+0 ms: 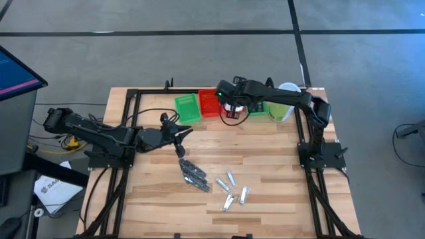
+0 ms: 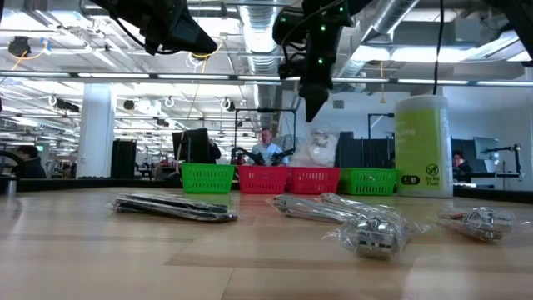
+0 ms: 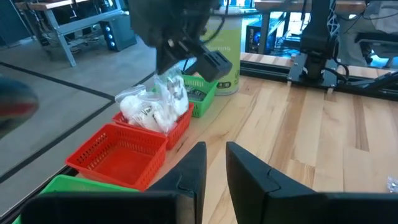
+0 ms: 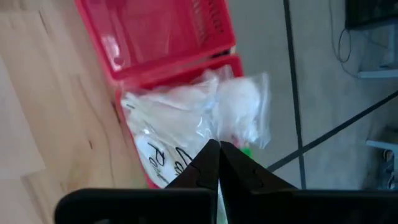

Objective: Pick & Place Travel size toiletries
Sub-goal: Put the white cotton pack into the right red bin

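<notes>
My right gripper (image 1: 230, 111) is shut above the second red tray (image 1: 232, 118) at the far edge, and a white soft packet (image 3: 169, 93) hangs from it over more white packets (image 3: 144, 111) piled in that tray. On the table's near middle lie several black narrow pieces (image 1: 193, 174), and several small silver tubes in clear wrap (image 1: 232, 190) lie to their right. My left gripper (image 1: 182, 133) hovers left of centre, slightly open with nothing between its fingers (image 3: 196, 168). My right gripper pinches the top edge of the white packet's clear bag (image 4: 231, 138) between its two shut fingertips, coming from above and slanting down toward the left. The packet hangs below the fingers, its lower part on the pile in the red tray.
A green tray (image 1: 188, 108), an empty red tray (image 1: 208, 103) and another green tray (image 1: 260, 107) stand in the same row. A tall pale green cylinder with a white cap (image 1: 285, 101) stands at the far right. Black frame rails border the table's sides.
</notes>
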